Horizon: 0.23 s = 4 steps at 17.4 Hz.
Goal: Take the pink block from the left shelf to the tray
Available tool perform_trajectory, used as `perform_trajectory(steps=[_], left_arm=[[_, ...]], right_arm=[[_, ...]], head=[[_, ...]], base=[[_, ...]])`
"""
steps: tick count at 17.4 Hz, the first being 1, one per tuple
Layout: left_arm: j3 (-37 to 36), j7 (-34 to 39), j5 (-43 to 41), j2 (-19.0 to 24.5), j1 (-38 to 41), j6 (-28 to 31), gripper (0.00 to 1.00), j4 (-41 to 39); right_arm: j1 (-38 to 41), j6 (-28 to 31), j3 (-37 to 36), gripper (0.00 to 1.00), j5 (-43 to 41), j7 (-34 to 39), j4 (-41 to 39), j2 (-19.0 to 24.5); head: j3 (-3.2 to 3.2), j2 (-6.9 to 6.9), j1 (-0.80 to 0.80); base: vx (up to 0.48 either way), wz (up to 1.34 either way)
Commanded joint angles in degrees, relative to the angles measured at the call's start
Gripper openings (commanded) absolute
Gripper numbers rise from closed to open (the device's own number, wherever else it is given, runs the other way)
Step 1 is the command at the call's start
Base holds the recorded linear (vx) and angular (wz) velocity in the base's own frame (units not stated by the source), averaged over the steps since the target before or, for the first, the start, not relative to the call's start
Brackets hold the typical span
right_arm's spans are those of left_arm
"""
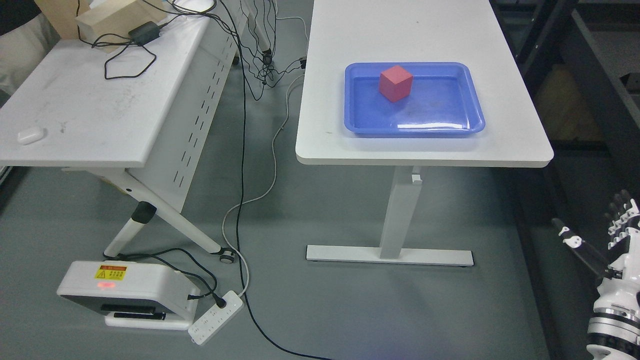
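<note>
Already the right hand hangs at the lower right edge, low beside the floor, fingers straight and loosely spread, holding nothing. The left is out of view. Up and to the left of that hand, well apart across the table, the block sits in the tray's far part, one corner toward the camera. The placing looks done.

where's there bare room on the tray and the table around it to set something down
The blue tray is bare across its near and right parts; the pink block sits at its far left-of-middle. The white table is bare left of the tray and beyond its far rim. The near and right margins are narrow. The right hand hangs low, off to the right.
</note>
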Motion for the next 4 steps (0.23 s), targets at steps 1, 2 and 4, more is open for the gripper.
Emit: perform_trajectory(steps=[1,2,4], left_arm=[[0.0,0.0,-0.1,1.0,0.5,0.0,1.0,0.0],[0.0,0.0,-0.1,1.0,0.5,0.0,1.0,0.0],[0.0,0.0,-0.1,1.0,0.5,0.0,1.0,0.0]], right_arm=[[0.0,-0.1,0.4,1.0,0.0,0.1,0.0,-1.5],[0.0,-0.1,0.3,1.0,0.0,0.1,0.0,-1.5],[0.1,-0.1,0.3,1.0,0.0,0.1,-0.1,-1.5]], head=[[0.0,0.0,0.0],[0.0,0.0,0.0],[0.0,0.0,0.0]], base=[[-0.06,-0.01],[-0.029,0.0],[-0.02,0.0]])
